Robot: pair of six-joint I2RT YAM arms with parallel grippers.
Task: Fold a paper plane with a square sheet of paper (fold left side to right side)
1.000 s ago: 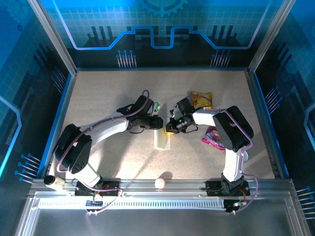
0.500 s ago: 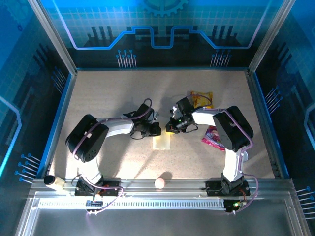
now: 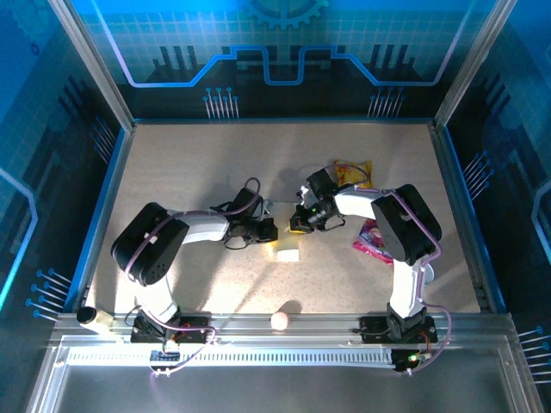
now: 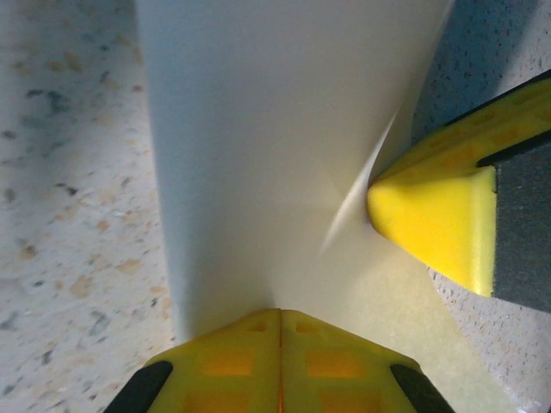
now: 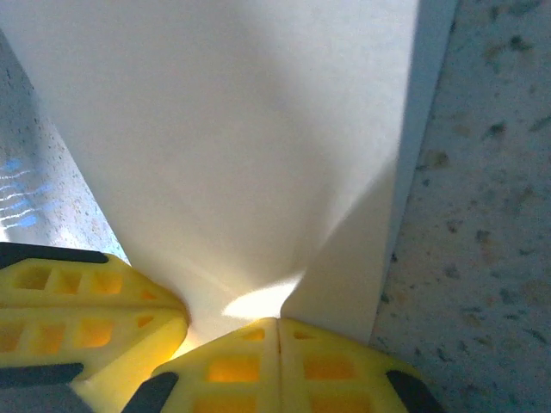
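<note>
Top external view shows the sheet of paper near the middle of the table, as a small narrow white shape between the two arms. The left hand and the right hand are at its two sides, around the middle of its length, very close to each other. The yellow snack packet and the pink wrapper lie apart on the right side and are not involved.

In the left wrist view the yellow fingers are pressed together with only a thin seam between them, and the edge of the paper goes into this seam, so this hand is closed on the paper. The right wrist view shows the same: its fingers are fully together and pinch the paper at the edge. Small wrinkles run out from both pinch points.

The paper is probably very light, thin and limp. It will bend under its own weight and will keep every crease it gets. It can tear if the two hands pull away from each other. A shallow hold at an edge or corner seems the best. From above it is hard to say if the near end rests on the table or hangs just over it.
</note>
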